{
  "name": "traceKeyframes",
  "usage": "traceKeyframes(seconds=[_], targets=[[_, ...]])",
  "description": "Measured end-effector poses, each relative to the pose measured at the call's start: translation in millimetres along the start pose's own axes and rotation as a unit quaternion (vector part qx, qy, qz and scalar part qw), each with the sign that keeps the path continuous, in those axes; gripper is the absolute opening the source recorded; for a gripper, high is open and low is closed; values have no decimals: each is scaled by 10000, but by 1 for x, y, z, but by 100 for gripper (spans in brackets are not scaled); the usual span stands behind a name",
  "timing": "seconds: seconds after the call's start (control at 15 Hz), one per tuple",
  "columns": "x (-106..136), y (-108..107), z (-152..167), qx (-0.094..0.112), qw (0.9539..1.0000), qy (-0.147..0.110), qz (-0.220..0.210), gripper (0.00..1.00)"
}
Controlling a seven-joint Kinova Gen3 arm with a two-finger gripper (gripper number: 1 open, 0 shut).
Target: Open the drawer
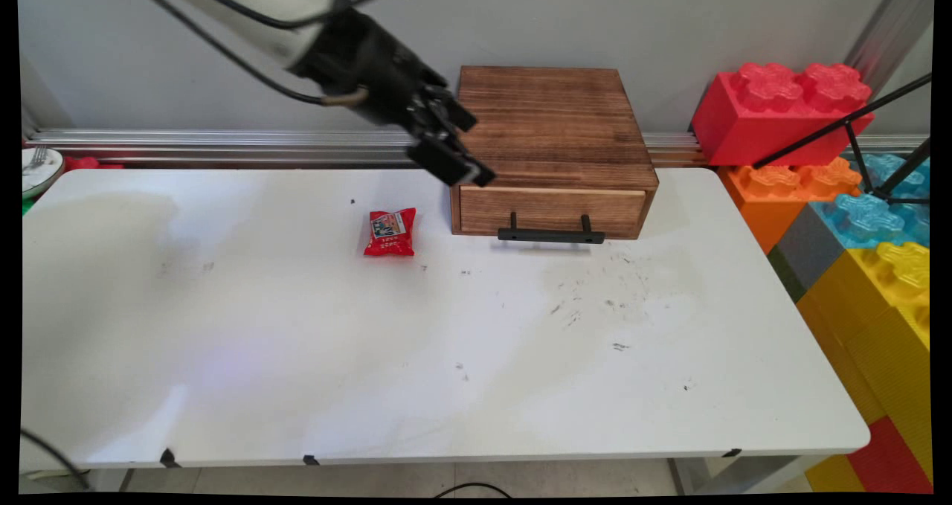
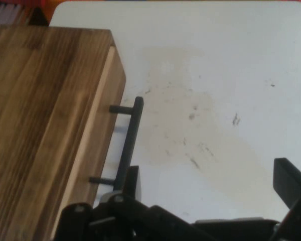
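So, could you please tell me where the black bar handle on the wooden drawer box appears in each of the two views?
Main view: the black bar handle runs level along the front of the brown wooden drawer box, right of centre, below the black two-finger gripper.
Hand view: the handle stands nearly upright, left of centre, beside the box's front.
Shared landmark: the dark scuff marks on the white table in front of the drawer.

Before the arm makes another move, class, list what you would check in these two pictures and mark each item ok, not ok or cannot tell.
1. Gripper open: ok; fingers spread in hand view.
2. Gripper holds nothing: ok.
3. Drawer of wooden box shut: ok.
4. Black handle unobstructed: ok.
5. Red snack packet apart from box, flat on table: ok.
6. Gripper touching box: cannot tell.
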Motion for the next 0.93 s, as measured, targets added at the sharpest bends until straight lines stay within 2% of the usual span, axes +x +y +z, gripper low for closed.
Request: traceKeyframes(seconds=[0.53, 0.93], targets=[[25, -1, 98, 25, 9993, -279, 236, 100], [29, -6, 158, 35, 9982, -401, 444, 100]])
